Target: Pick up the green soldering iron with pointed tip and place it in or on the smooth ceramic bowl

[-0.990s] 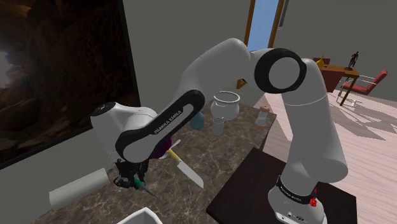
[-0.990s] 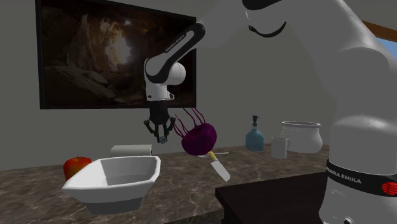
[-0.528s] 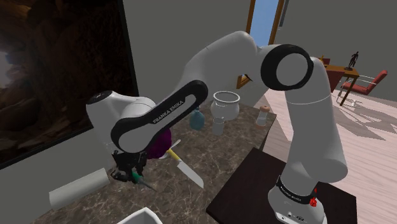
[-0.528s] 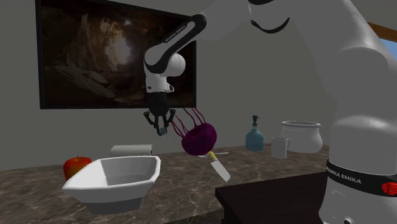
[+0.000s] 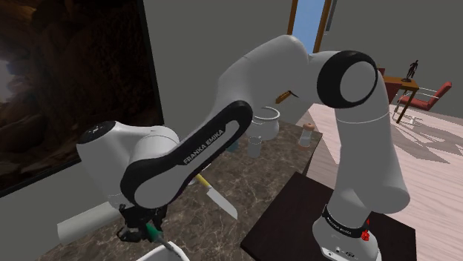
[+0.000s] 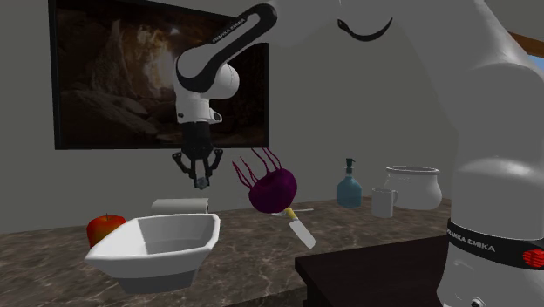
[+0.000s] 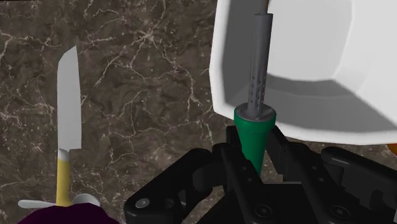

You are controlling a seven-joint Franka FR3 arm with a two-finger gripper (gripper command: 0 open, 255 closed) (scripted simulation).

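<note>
My gripper (image 7: pixel 254 162) is shut on the green soldering iron (image 7: pixel 256 130), clasping its green cone. Its grey barrel (image 7: pixel 259 63) points down from the fingers, and its tip lies over the inside of the white bowl (image 7: pixel 318 57), just past the rim. In the second exterior view the gripper (image 6: pixel 200 177) hangs well above the right part of the bowl (image 6: pixel 157 244). In the shoulder view the gripper (image 5: pixel 141 230) holds the iron (image 5: pixel 154 234) just above the bowl's rim (image 5: pixel 159 252) at the bottom edge.
A knife (image 7: pixel 69 102) with a yellow handle lies on the dark marble counter (image 7: pixel 146 95) beside a purple bulb (image 6: pixel 272 190). A red apple (image 6: pixel 105 228) sits left of the bowl. A paper roll (image 5: pixel 85 221), blue bottle (image 6: pixel 349 187), mug (image 6: pixel 382 202) and jar (image 6: pixel 414 186) stand further along.
The arm has carried the soldering iron toward the second exterior view's left and slightly upward, from beside the purple bulb to over the bowl. The grip has stayed shut.
</note>
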